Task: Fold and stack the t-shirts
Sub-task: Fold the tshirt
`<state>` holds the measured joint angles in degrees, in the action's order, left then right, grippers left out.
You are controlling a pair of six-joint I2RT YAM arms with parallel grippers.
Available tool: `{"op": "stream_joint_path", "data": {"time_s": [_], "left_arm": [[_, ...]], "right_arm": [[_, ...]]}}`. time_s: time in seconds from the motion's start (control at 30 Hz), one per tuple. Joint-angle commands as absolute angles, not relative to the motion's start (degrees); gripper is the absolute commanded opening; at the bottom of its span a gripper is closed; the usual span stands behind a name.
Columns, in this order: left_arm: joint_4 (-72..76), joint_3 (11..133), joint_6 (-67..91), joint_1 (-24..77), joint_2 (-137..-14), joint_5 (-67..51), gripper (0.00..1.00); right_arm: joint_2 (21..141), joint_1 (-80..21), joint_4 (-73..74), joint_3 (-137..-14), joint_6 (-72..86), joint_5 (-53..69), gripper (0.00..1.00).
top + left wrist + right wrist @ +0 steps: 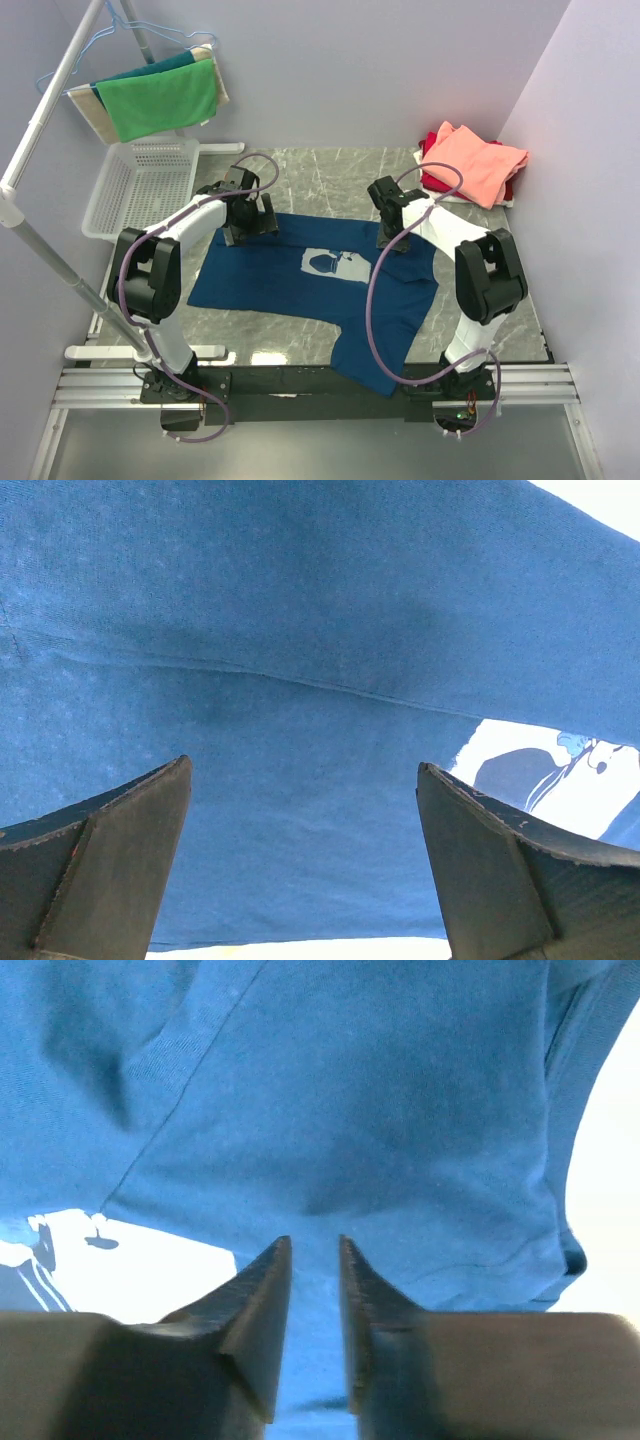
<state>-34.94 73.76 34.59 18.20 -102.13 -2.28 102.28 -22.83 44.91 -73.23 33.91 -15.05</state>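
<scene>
**Fig.** Navy t-shirt (290, 275) spread print-up on bench (330, 170), one corner reaching over near bench edge. Pale chest print (333, 264) taken as landmark.
- Left hand (305, 765): left of print, low over cloth, fingers spread wide, released, nothing between them.
- Right hand (314, 1242): right of print, at cloth, fingers nearly together with narrow gap; grip on cloth cannot be told.
- Folded salmon-pink t-shirt (475, 160) atop red t-shirt (440, 135): far right of print, well apart from both hands.

Green cloth (160, 98) hangs near a white mesh basket (145, 190).
</scene>
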Motion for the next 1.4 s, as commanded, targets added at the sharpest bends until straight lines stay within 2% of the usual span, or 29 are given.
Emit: {"op": "stream_joint_path", "data": {"time_s": [0.0, 0.4, 0.83, 0.93, 1.03, 1.07, 1.13, 1.37], "left_arm": [[-34.0, 74.8, 34.3, 18.2, -101.8, -2.0, 0.99], [-33.9, 75.1, 34.7, 18.2, -103.0, -2.2, 0.99], [-34.5, 76.0, 34.4, 18.2, -103.8, -1.8, 0.99], [-34.5, 76.1, 34.3, 18.2, -103.8, -1.6, 0.99], [-34.6, 76.3, 34.4, 18.2, -104.0, -1.5, 0.99], [-34.6, 76.5, 34.5, 18.2, -104.1, -1.5, 1.00], [-34.7, 76.9, 34.5, 18.2, -104.5, -1.8, 1.00], [-34.9, 78.2, 34.3, 18.2, -104.9, -2.0, 0.99]], "right_arm": [[96.9, -22.9, 45.0, -70.8, 33.3, -13.5, 0.43], [96.6, -24.6, 43.6, -65.7, 34.1, -10.9, 0.43], [107.0, -24.7, 43.7, -72.2, 31.7, -11.8, 0.45], [107.8, -24.8, 43.6, -72.5, 31.6, -12.0, 0.40], [107.8, -24.6, 44.2, -72.9, 31.6, -12.9, 0.20], [107.8, -24.7, 44.3, -73.2, 31.6, -13.3, 0.09], [107.1, -24.7, 45.2, -73.7, 31.7, -14.1, 0.00], [104.0, -24.6, 48.7, -77.8, 31.6, -16.8, 0.00]]}}
